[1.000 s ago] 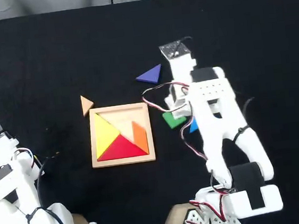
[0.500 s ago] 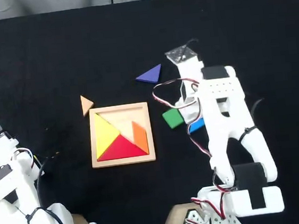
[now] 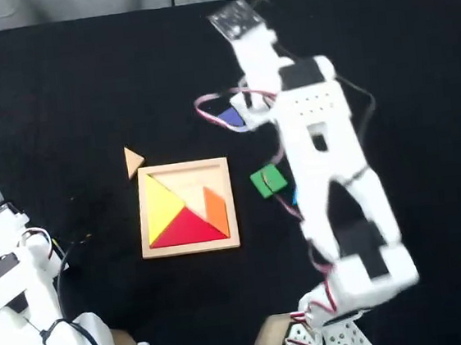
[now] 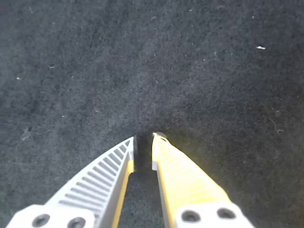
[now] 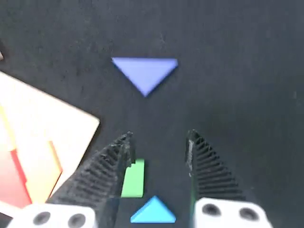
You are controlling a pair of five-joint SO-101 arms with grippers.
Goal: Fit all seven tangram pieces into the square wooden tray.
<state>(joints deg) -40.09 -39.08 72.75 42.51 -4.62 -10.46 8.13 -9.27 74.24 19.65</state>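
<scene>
- Square wooden tray – lying on the black table cloth, left of centre in my high view; its pale corner is also showing in the right wrist view.
- Pieces lying in the tray – yellow triangle at the left side, red triangle along the near edge, orange piece at the right side. The far strip of the tray floor is lying bare.
- Tan triangle – sitting on the cloth just off the tray's far left corner.
- Violet-blue triangle – resting beyond the tray's far right corner, partly under the right arm; I am seeing it whole at.
- Green square – sitting just right of the tray, beside the arm.
- Light blue triangle – lying near the green square, mostly covered by the arm from above.
- Right gripper – claw spread, pinching nothing, hanging over cloth between the violet-blue triangle and the green square.
- Left gripper – claw pressed almost together, gripping nothing, pointing at bare cloth; its arm is sitting at the near left edge, well apart from the tray.
</scene>
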